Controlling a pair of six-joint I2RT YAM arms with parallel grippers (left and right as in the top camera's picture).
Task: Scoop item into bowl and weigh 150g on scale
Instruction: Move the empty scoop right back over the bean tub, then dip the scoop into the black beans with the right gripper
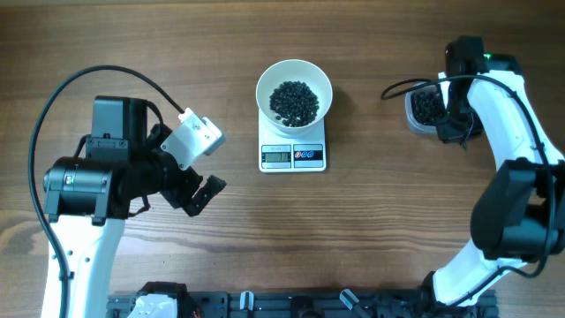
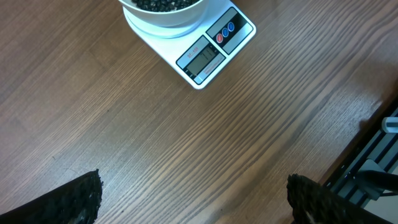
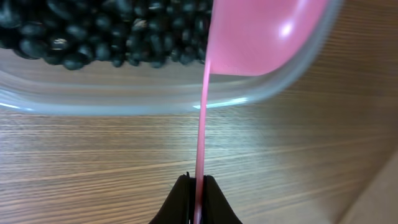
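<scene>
right hand [image 3: 198, 185] pinches pink scoop [image 3: 261, 34], beans [image 3: 93, 31] just beyond; left hand [image 2: 195, 198] open.

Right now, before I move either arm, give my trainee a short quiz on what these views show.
1. True or false: the bowl of black beans stands on the scale.
2. What does the right gripper pinch?
A) the handle of the pink scoop
B) the rim of the bowl
C) nothing
3. Fill in: the jaws of the left gripper stand ____.

Key: 1 true; 2 A; 3 open.
</scene>
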